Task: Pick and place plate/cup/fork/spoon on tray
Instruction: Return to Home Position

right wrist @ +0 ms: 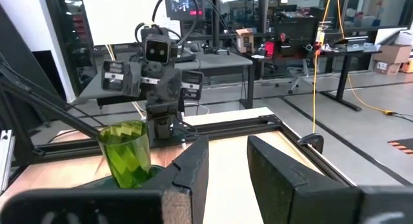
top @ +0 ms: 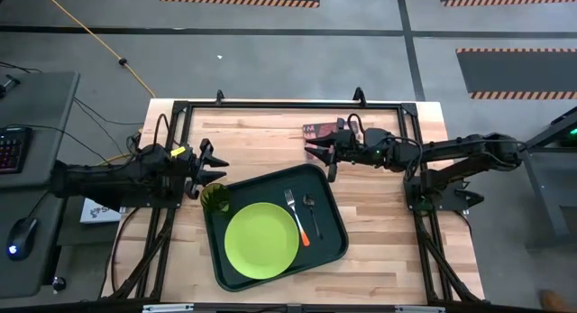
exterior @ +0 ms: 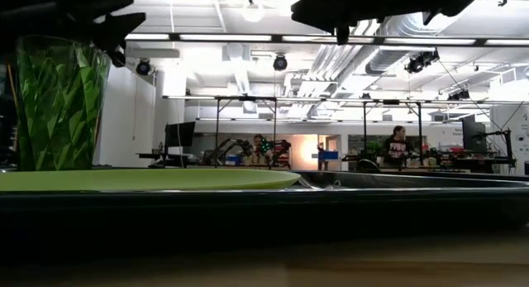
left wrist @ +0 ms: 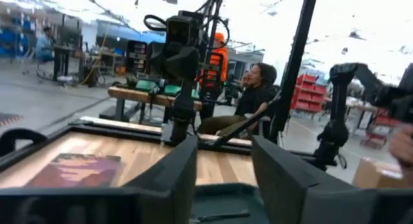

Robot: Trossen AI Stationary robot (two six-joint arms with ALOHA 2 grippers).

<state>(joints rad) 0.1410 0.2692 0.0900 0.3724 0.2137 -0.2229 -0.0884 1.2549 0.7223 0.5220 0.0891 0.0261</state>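
- Your left gripper point(top: 216, 168) hung at the tray's corner on the left arm's side, just beside the cup. Its fingers point(left wrist: 169, 179) were spread apart with nothing between them.
- Your right gripper point(top: 314, 147) sat over the wooden table point(top: 379, 252), just off the tray's edge and close to the reddish book point(top: 317, 130). Its fingers point(right wrist: 189, 177) stood parted by a narrow gap and gripped nothing.
- The tray point(top: 330, 234) lay near the middle of the table, turned a little askew to the table's edges.
- The plate point(top: 261, 241) lay flat in the tray, filling most of the half nearer the left arm.
- The cup point(top: 215, 198) stood upright in the tray corner under the left gripper, right next to the plate. You could not tell whether the two touched.
- The fork point(top: 298, 217) lay in the tray just beside the plate's rim, tines toward the book's side of the table and orange handle away from it.
- The spoon point(top: 309, 206) lay in the tray just beside the fork, on the right arm's side, apart from it.
- A person point(left wrist: 255, 95) sat in the room beyond the table.
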